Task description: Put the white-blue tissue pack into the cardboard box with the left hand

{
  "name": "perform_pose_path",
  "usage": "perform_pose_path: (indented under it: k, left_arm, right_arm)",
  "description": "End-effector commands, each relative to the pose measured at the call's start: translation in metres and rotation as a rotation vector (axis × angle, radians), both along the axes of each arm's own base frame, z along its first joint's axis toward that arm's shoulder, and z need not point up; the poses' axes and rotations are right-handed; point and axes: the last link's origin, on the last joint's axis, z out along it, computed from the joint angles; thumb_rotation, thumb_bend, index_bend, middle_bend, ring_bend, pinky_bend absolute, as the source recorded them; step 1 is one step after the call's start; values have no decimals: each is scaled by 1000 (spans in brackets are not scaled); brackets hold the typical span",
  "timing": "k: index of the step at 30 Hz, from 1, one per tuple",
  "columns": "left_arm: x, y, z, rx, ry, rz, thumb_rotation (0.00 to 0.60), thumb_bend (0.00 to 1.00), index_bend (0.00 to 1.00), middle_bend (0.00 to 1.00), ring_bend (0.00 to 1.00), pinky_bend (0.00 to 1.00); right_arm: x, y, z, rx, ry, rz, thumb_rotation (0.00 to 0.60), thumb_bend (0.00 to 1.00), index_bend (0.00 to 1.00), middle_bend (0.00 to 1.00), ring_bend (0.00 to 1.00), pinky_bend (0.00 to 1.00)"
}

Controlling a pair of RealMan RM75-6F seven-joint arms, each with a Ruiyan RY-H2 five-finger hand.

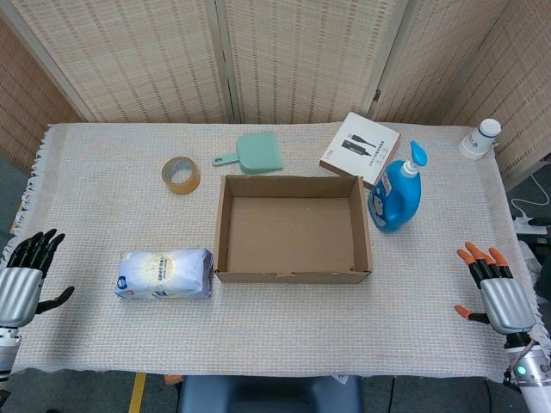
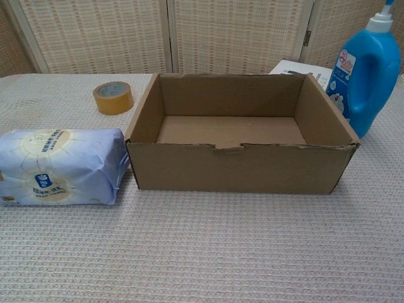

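The white-blue tissue pack (image 1: 164, 274) (image 2: 60, 166) lies flat on the cloth just left of the open cardboard box (image 1: 294, 274) (image 2: 240, 170), whose inside is bare. My left hand (image 1: 26, 277) hovers at the table's left edge, well left of the pack, fingers spread and holding nothing. At the right edge my right hand (image 1: 495, 288) is likewise spread and holds nothing. Neither hand shows in the chest view.
A roll of tape (image 1: 181, 175) (image 2: 113, 97) lies left of the box's left rear corner, and a green dustpan (image 1: 251, 154) behind the box. A blue detergent bottle (image 1: 397, 193) (image 2: 367, 69) stands at the box's right rear corner beside a white-red carton (image 1: 361, 148). A white jar (image 1: 479, 138) sits far right.
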Motion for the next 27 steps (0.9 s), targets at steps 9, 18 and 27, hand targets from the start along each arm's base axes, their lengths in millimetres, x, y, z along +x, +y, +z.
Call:
perform_pose_path:
  k: [9, 18, 27]
  left_arm:
    - [8, 0, -3, -8, -12, -24, 600, 197, 0, 0, 0, 102]
    - [15, 1, 4, -63, -29, 23, 600, 190, 0, 0, 0, 94]
    - [44, -6, 12, -167, -7, 72, 600, 184, 0, 0, 0, 90]
  right_arm:
    - [0, 1, -1, 7, -6, 4, 600, 0, 103, 0, 0, 0]
    - [-2, 0, -3, 15, 6, -7, 600, 0, 103, 0, 0, 0]
    - [-4, -2, -5, 25, 5, -17, 600, 0, 103, 0, 0, 0]
